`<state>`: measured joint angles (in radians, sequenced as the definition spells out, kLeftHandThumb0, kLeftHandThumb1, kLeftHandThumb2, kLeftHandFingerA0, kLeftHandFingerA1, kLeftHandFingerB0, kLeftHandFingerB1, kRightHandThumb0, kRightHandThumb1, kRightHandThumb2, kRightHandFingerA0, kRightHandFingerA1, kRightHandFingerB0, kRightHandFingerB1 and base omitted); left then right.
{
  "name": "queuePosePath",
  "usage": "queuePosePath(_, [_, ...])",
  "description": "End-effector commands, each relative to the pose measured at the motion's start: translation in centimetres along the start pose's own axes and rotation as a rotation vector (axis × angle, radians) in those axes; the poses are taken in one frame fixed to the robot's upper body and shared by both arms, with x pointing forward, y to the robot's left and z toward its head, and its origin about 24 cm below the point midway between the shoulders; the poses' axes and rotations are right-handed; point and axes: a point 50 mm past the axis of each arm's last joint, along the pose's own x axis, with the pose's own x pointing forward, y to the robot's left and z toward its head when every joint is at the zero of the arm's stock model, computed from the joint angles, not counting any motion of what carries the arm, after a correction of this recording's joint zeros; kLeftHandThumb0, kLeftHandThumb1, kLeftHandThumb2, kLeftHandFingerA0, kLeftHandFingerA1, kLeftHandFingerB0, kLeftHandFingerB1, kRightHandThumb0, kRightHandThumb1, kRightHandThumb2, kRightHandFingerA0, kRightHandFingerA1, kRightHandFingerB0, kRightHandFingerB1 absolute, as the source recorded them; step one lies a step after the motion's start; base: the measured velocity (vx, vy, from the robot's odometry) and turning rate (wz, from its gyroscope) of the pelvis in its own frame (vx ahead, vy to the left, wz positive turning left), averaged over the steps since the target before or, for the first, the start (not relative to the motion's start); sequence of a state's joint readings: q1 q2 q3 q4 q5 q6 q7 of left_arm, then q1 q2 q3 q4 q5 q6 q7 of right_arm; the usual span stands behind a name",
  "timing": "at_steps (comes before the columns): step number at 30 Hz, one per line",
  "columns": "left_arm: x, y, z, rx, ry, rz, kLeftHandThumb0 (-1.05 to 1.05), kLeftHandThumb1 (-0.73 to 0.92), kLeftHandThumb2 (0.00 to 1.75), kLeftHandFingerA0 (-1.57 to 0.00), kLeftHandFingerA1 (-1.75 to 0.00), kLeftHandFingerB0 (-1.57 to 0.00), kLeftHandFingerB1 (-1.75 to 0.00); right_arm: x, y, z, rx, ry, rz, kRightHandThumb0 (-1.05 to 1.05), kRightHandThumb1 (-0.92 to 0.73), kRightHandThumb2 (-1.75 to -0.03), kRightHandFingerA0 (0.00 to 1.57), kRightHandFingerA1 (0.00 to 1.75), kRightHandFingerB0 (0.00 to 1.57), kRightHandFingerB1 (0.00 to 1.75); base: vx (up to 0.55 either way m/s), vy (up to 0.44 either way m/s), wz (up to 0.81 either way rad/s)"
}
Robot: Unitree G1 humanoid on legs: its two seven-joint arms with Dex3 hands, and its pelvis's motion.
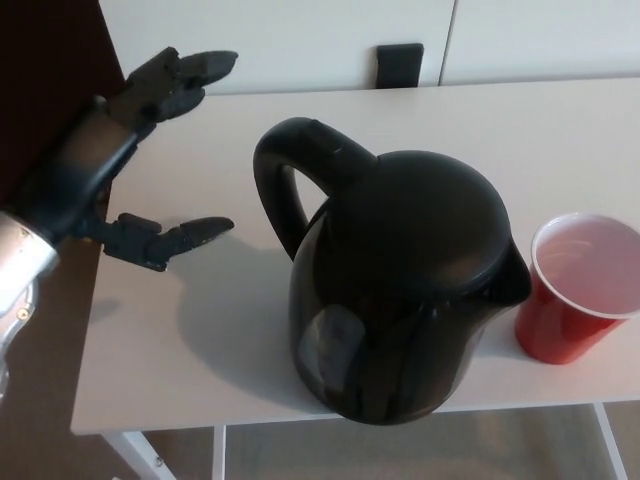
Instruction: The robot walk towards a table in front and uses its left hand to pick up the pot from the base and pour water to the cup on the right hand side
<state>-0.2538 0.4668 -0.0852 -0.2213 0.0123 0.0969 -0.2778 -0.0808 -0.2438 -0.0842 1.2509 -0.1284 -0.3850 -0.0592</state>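
Note:
A glossy black kettle-shaped pot (395, 285) stands near the front edge of the white table (200, 330), its loop handle (290, 175) pointing back-left and its spout toward the right. A red cup (575, 290) with a white rim sits just right of the spout, upright. My left hand (140, 160) hovers over the table's left part, open, with fingers spread high and the thumb (165, 240) low. It is left of the handle and apart from it. The pot's base is hidden under the pot. The right hand does not show.
A white wall or cabinet front with a black plate (399, 65) runs behind the table. Brown floor (45, 400) lies to the left and below the front edge. White table legs (135, 455) show at the bottom.

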Motion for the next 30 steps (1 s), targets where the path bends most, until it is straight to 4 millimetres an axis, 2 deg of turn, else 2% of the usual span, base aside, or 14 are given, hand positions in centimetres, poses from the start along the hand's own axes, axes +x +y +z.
queuePosePath(1, [-0.1,-0.4,-0.6,0.028,0.064,-0.008,-0.29,0.34,0.88,-0.01,-0.49,0.00,-0.48,0.1,-0.6,0.1,-0.007,0.010,-0.015,-0.50,-0.68,-0.60,0.29,0.55,0.15,0.35,0.00,0.000,0.00])
queuePosePath(3, [0.0,-0.7,-0.5,0.014,0.064,-0.008,-0.28,0.34,0.87,-0.01,-0.49,0.00,-0.48,0.1,-0.7,0.1,-0.015,0.008,-0.019,-0.50,-0.68,-0.60,0.30,0.54,0.16,0.35,0.00,0.000,0.00])
queuePosePath(4, [0.0,-0.9,-0.5,0.008,0.065,-0.010,-0.27,0.35,0.87,-0.01,-0.49,0.00,-0.48,0.2,-0.7,0.1,-0.015,0.010,-0.019,-0.41,-0.47,-0.97,0.29,0.63,0.03,0.48,0.00,0.000,0.00])
queuePosePath(7, [0.1,-1.2,-0.5,0.009,0.067,-0.013,-0.25,0.37,0.88,-0.02,-0.49,0.00,-0.48,0.2,-0.7,0.1,-0.019,0.013,-0.016,-0.41,-0.47,-0.97,0.29,0.63,0.03,0.48,0.00,0.000,0.00])
queuePosePath(8, [0.2,-1.1,-0.4,0.012,0.065,-0.010,-0.25,0.37,0.88,-0.01,-0.49,0.00,-0.48,0.3,-0.6,0.3,-0.024,0.010,-0.013,-0.50,-0.69,-0.60,0.30,0.55,0.16,0.35,0.00,0.000,0.00])
queuePosePath(13, [0.5,-1.5,-0.1,0.023,0.054,0.013,-0.25,0.36,0.88,-0.01,-0.48,0.00,-0.47,0.3,-0.5,0.6,-0.012,-0.005,-0.011,-0.53,-0.68,-0.60,0.30,0.57,0.16,0.35,0.00,0.000,0.00])
queuePosePath(14, [0.6,-1.6,-0.1,0.023,0.054,0.019,-0.43,0.45,0.61,-0.15,-0.37,-0.12,-0.33,0.3,-0.5,0.6,-0.015,-0.005,-0.009,-0.54,-0.68,-0.60,0.30,0.57,0.16,0.35,0.00,0.000,0.00])
queuePosePath(19, [1.1,-2.0,0.2,0.023,0.041,0.040,-0.42,0.45,0.62,-0.17,-0.38,-0.13,-0.34,0.4,-0.5,0.7,-0.028,-0.008,-0.006,-0.52,-0.69,-0.60,0.31,0.55,0.16,0.35,0.00,0.000,0.00])
queuePosePath(20, [1.3,-2.0,0.3,0.018,0.032,0.056,-0.20,0.33,0.86,-0.10,-0.51,-0.08,-0.50,0.4,-0.5,0.8,-0.029,-0.010,-0.007,-0.51,-0.69,-0.60,0.31,0.55,0.16,0.35,0.00,0.000,0.00])
queuePosePath(23, [1.6,-2.2,0.4,-0.003,0.014,0.101,-0.19,0.33,0.86,-0.13,-0.52,-0.11,-0.51,0.5,-0.4,0.9,-0.027,-0.017,-0.010,-0.51,-0.68,-0.60,0.31,0.57,0.16,0.37,0.00,0.000,0.00])
queuePosePath(24, [1.8,-2.3,0.4,-0.010,0.010,0.120,-0.39,0.42,0.62,-0.27,-0.41,-0.20,-0.37,0.5,-0.4,1.0,-0.022,-0.019,-0.010,-0.51,-0.69,-0.60,0.30,0.59,0.16,0.37,0.00,0.000,0.00])
queuePosePath(30, [2.5,-2.7,0.3,-0.041,-0.012,0.189,-0.40,0.43,0.63,-0.30,-0.43,-0.23,-0.38,0.6,-0.6,1.3,-0.022,-0.027,-0.011,-0.51,-0.69,-0.63,0.32,0.62,0.17,0.38,0.00,0.000,0.00])
